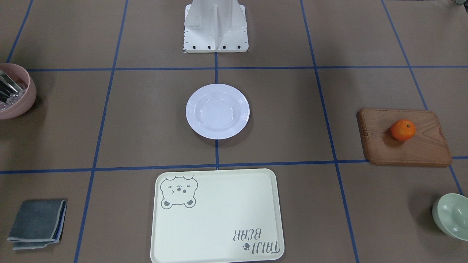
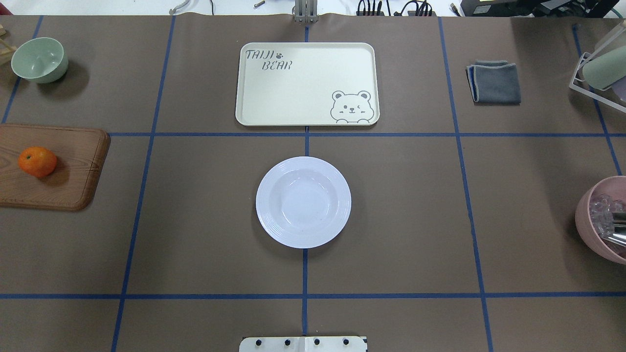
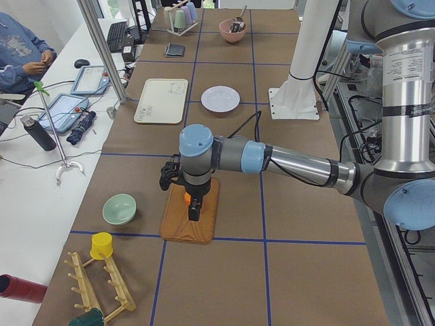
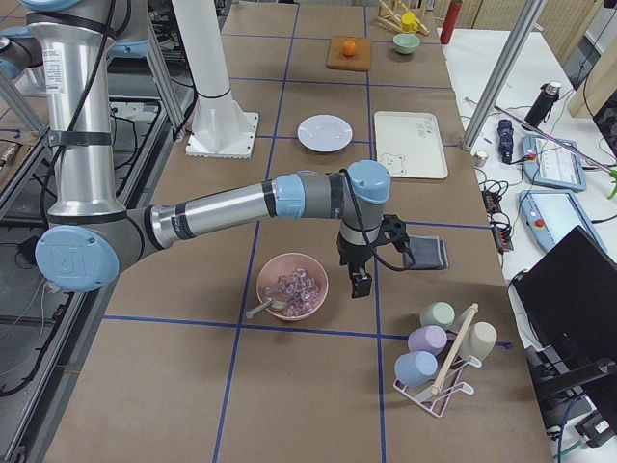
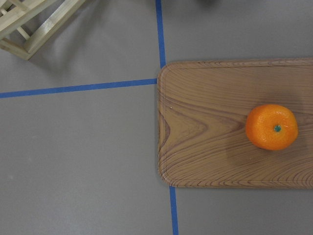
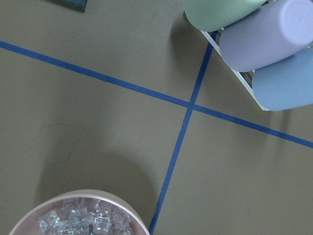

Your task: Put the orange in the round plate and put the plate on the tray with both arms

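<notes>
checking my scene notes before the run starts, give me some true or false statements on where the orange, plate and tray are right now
1. The orange lies on the wooden board. True.
2. The tray has nothing on it. True.
3. The round plate sits on the tray. False: it rests on the table, apart from the tray.
4. The pink bowl is empty. False: it holds clear ice-like pieces and a metal utensil.

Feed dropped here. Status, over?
Left gripper near orange on wooden board; right gripper by pink bowl; both open. Round plate, tray both empty. Nothing blocking.
</notes>
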